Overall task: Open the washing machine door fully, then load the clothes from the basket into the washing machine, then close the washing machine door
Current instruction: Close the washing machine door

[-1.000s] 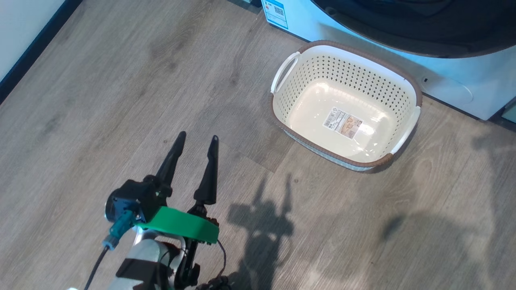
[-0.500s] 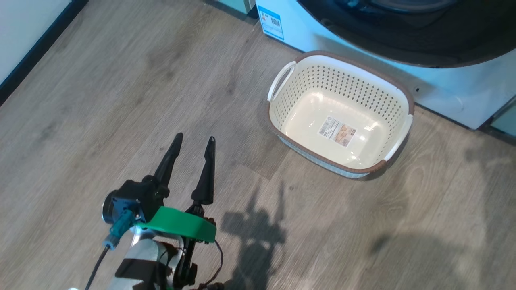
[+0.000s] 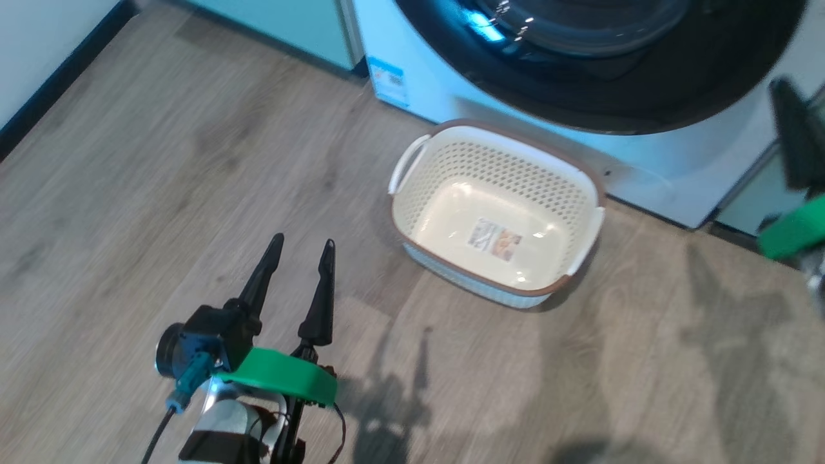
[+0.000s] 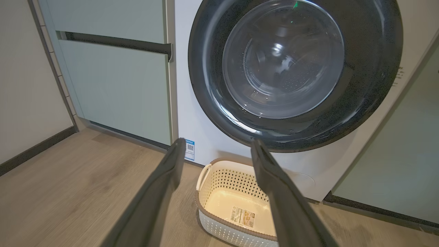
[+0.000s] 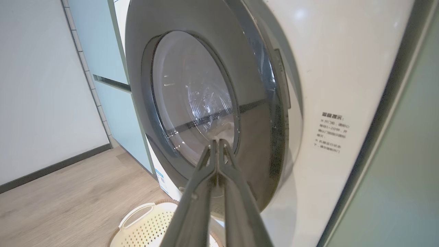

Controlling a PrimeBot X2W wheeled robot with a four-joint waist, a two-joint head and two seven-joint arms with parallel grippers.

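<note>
Jaws on my left gripper [image 3: 301, 243] are spread wide, holding nothing, over the floor nearest me. Past it the basket [image 3: 490, 161] sits on the floor just in front of the washing machine [image 3: 644, 174]. Right gripper [image 5: 217, 144] has jaws pinched together, empty, pointing at the washing machine door [image 4: 370, 68], which looks shut to me.

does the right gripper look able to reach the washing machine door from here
Probably yes: the shut right gripper points at the washing machine door with nothing between; the basket sits below, clear.
</note>
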